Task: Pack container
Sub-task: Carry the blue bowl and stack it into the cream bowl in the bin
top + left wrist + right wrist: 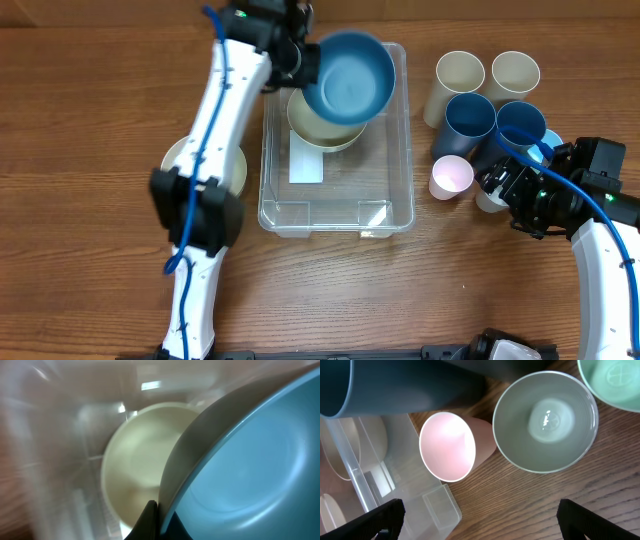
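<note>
The clear container (340,200) stands mid-table with a white label (306,165) on its floor. A cream bowl (318,133) sits in its far half. My left gripper (300,62) is shut on the rim of a blue bowl (350,75), held tilted over the cream bowl. In the left wrist view the gripper (157,510) pinches the blue bowl (250,460) at its edge, and the cream bowl (137,465) lies below inside the container wall (50,435). My right gripper (497,185) hangs open over the cups, right of the container's corner (427,500).
Right of the container stand two cream cups (458,80), two blue cups (468,120) and a pink cup (450,178). The right wrist view shows the pink cup (447,447) beside a grey-green cup (545,420). Another cream bowl (235,170) lies under the left arm.
</note>
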`<state>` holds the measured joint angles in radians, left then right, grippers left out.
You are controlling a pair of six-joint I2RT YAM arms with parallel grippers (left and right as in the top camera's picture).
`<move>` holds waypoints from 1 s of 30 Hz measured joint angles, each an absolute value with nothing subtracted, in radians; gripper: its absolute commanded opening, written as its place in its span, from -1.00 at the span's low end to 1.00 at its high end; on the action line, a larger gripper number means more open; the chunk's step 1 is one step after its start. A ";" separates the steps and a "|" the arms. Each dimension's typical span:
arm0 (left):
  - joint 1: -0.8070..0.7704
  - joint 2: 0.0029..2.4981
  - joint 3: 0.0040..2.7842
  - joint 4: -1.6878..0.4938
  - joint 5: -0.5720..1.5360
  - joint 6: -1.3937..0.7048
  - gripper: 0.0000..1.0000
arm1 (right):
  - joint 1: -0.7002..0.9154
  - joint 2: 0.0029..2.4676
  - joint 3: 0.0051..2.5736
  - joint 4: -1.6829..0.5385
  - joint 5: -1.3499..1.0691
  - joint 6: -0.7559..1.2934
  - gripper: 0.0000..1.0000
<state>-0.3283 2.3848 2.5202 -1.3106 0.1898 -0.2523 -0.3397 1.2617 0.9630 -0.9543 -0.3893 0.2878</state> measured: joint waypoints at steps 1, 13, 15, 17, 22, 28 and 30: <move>-0.331 2.416 2.519 -1.309 0.188 -0.265 -0.86 | -0.340 1.262 0.963 -0.954 -0.389 0.288 1.00; -0.292 2.470 2.512 -1.272 0.175 -0.346 -0.84 | -0.340 1.262 0.963 -0.966 -0.389 0.288 1.00; -0.284 2.470 2.512 -1.283 0.176 -0.347 -0.81 | -0.340 1.262 0.963 -0.966 -0.389 0.288 1.00; -0.280 2.470 2.512 -1.296 0.179 -0.350 -0.53 | -0.340 1.262 0.963 -0.966 -0.389 0.288 1.00; -0.280 2.465 2.512 -1.309 0.187 -0.362 0.64 | -0.340 1.262 0.963 -0.967 -0.389 0.288 1.00; -0.276 2.376 2.512 -1.349 0.198 -0.349 1.00 | -0.340 1.262 0.963 -0.968 -0.389 0.288 1.00; -0.268 2.313 2.512 -1.370 0.201 -0.326 1.00 | -0.340 1.262 0.963 -0.968 -0.389 0.288 1.00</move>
